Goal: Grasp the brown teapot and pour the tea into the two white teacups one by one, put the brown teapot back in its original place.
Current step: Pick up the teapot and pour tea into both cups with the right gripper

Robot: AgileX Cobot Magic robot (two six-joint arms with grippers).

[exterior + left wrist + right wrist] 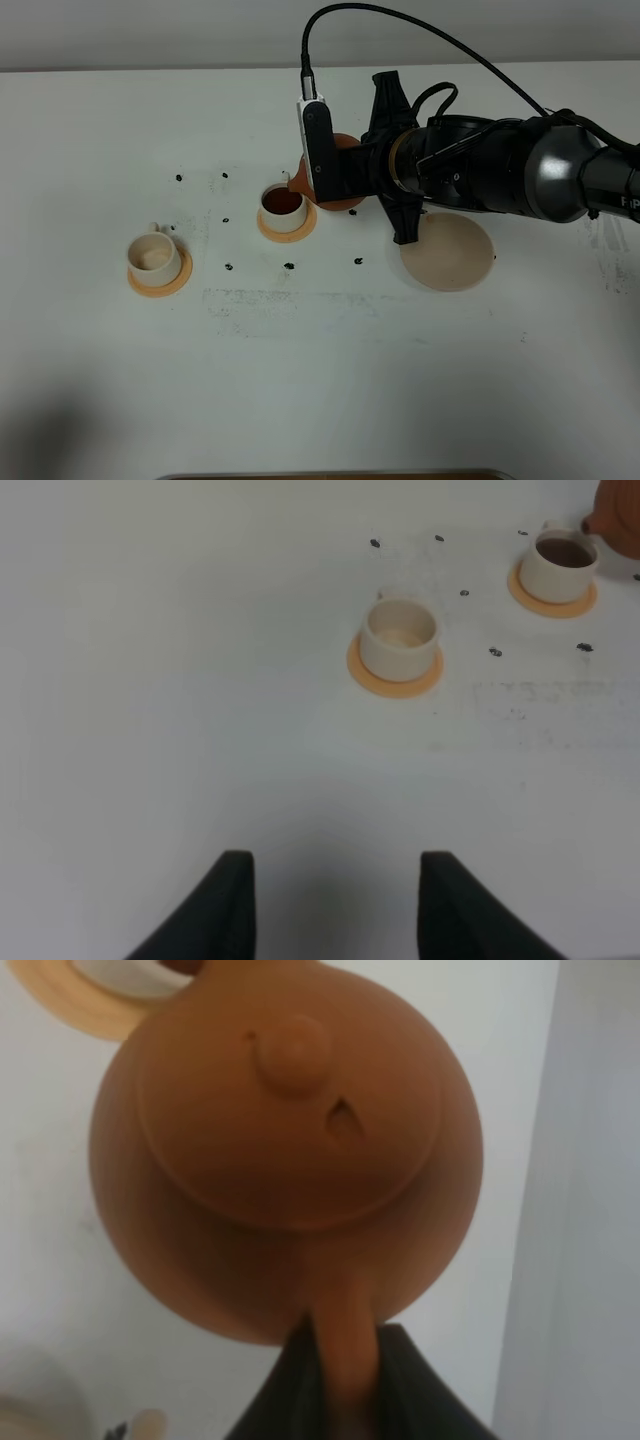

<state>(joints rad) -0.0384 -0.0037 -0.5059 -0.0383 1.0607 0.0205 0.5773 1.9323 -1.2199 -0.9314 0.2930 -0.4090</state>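
In the exterior high view the brown teapot (pixel 345 143) hangs tipped, its spout (pixel 297 181) over the right white teacup (pixel 283 208), which holds dark tea on an orange coaster (pixel 303 229). My right gripper (pixel 340 1400) is shut on the teapot's (pixel 285 1140) loop handle, and the lid knob faces the wrist camera. The left white teacup (pixel 155 255) stands on its own coaster with no dark tea showing. A pale beige saucer (pixel 447 252), the original place, lies bare beside the arm. My left gripper (pixel 335 910) is open over bare table, well short of the near teacup (pixel 400 635).
Small black specks (pixel 289 266) dot the table around the cups. A brown-edged object (pixel 330 475) shows at the front edge. The right arm's black body and cable (pixel 480 165) span the back right above the table.
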